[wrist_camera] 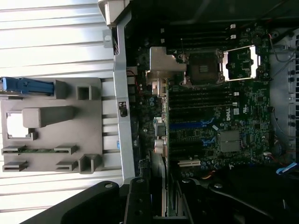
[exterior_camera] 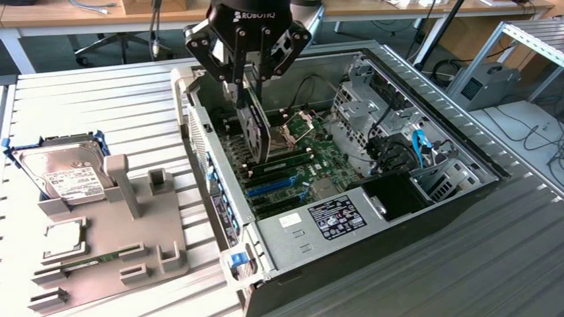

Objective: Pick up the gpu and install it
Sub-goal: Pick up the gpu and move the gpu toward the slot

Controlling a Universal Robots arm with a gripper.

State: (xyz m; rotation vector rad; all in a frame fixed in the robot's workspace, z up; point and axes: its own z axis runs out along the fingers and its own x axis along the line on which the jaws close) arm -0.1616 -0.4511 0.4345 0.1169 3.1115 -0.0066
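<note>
Now you are mid-install: your gripper grips the gpu on edge inside the computer case, just above its motherboard, so seating calls for lining it with a slot.

The black two-fingered gripper is held pointing straight down at the top of the exterior view. Its jaws are clamped part-way shut on the upper edge of the flat green gpu card with a black cooler. The card is gripped upright and hangs edge-down below the fingertips.
</note>
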